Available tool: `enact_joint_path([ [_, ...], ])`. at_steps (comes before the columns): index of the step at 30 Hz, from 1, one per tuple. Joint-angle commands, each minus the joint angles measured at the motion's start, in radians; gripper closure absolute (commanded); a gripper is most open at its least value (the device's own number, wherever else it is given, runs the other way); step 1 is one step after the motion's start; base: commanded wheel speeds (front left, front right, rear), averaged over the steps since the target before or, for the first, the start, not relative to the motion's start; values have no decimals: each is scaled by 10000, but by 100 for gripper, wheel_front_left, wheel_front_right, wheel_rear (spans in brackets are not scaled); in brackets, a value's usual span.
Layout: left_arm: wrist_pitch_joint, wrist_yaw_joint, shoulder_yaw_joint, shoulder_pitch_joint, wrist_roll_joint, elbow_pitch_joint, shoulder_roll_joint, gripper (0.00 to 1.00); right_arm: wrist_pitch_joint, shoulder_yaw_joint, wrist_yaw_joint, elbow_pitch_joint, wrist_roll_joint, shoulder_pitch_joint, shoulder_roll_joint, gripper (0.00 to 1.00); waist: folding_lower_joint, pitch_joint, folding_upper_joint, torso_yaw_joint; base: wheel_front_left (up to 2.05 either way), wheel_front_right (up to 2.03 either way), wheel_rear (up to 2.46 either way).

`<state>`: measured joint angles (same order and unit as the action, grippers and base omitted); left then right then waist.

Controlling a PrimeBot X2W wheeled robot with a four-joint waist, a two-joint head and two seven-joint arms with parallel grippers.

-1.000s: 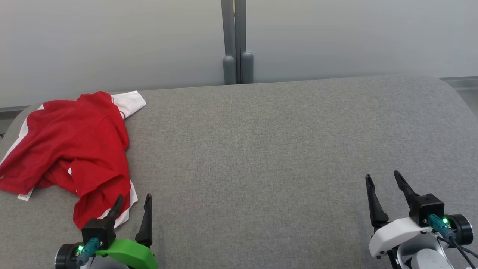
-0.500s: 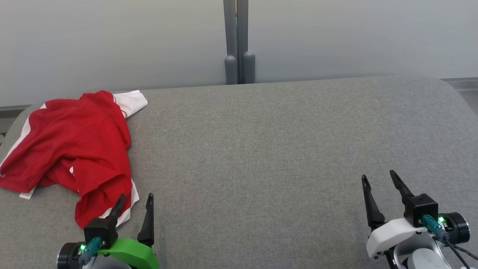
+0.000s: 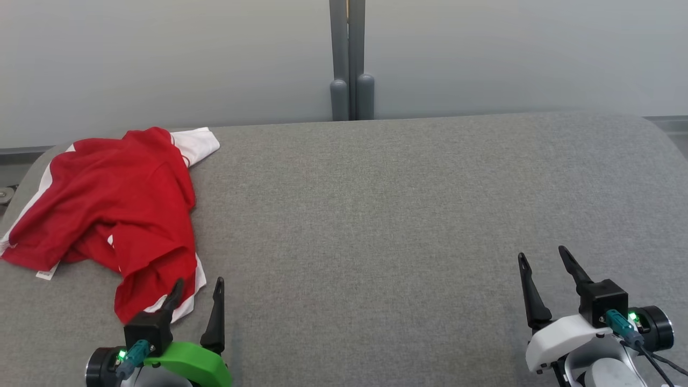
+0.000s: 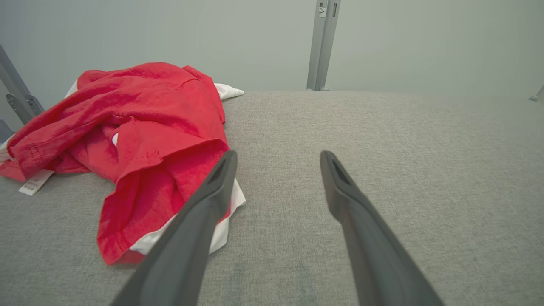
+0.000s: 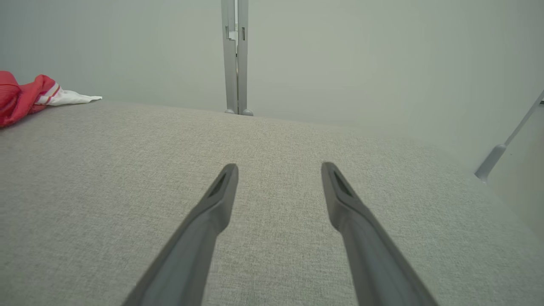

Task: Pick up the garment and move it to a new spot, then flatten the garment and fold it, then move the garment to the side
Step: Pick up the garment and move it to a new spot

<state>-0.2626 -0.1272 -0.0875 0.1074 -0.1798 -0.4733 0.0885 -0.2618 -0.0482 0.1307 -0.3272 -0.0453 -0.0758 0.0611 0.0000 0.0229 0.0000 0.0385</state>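
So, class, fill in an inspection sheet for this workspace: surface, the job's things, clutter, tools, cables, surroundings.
Surface: grey fabric tabletop, rounded far corners.
Job's things: red and white garment, crumpled at the far left, white label showing.
Clutter: nothing seen.
Tools: left tool open, by the garment's near edge, holding nothing; right tool open over bare fabric.
Cables: black cable at the right wrist.
Surroundings: pale wall, grey post behind.
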Motion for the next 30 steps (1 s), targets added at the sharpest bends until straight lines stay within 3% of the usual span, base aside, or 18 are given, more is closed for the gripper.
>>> enact_joint_path([
  [1, -31, -17, 1, 162, 93, -18, 27, 0, -48, -4, 1, 17, 36, -5, 3, 0, 0, 18, 0, 109, 0, 0, 0],
  [7, -31, -26, -29, 265, 101, -31, 7, 0, -47, 24, -1, 13, 84, 172, 31, 0, 0, 121, 0, 1036, 0, 0, 0],
  [14, -31, -3, 62, 201, 114, -132, 82, 0, -44, 138, -1, -51, 152, 133, 1, 0, 0, 219, 0, 3219, 0, 0, 0],
  [19, -18, 36, 211, 85, 104, -99, 144, 0, -42, 437, -3, -123, 194, -33, -25, 0, 0, 308, 0, 4252, 0, 0, 0],
  [30, -18, 54, 549, -80, 109, -21, 139, 0, -42, 773, -3, -148, 239, 6, -50, 0, 0, 274, 0, 4352, 0, 0, 0],
])
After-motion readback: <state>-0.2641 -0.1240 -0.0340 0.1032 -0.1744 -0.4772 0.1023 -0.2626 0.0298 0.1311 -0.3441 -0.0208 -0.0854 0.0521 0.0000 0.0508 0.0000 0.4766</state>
